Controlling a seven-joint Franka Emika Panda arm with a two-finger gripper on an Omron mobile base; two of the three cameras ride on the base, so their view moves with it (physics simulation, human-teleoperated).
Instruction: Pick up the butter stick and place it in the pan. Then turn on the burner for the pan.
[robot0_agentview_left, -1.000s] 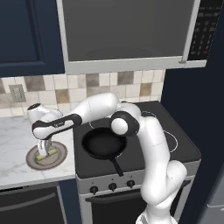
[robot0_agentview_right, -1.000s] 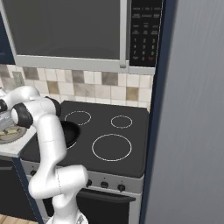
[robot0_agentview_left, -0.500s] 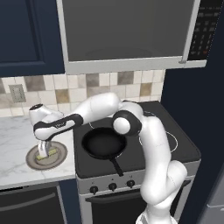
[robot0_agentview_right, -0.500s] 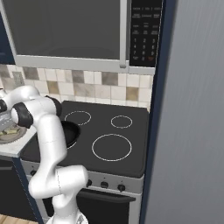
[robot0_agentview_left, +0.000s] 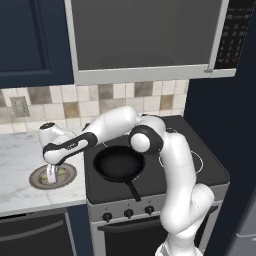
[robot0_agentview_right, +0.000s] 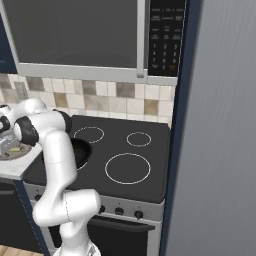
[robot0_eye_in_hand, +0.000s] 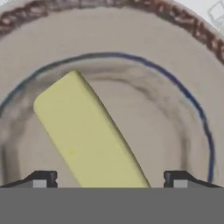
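While base views hide it, butter stick (robot0_eye_in_hand: 89, 138) lies diagonally.

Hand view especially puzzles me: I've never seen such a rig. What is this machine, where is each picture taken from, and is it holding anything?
It is a white robot arm in a rendered kitchen. Two cameras sit behind it, left and right; the third rides on its hand and looks straight down. The gripper hangs open over a round plate on the counter, its fingertips either side of the butter stick, which lies on the plate. Nothing is held. A black pan waits on the stove.
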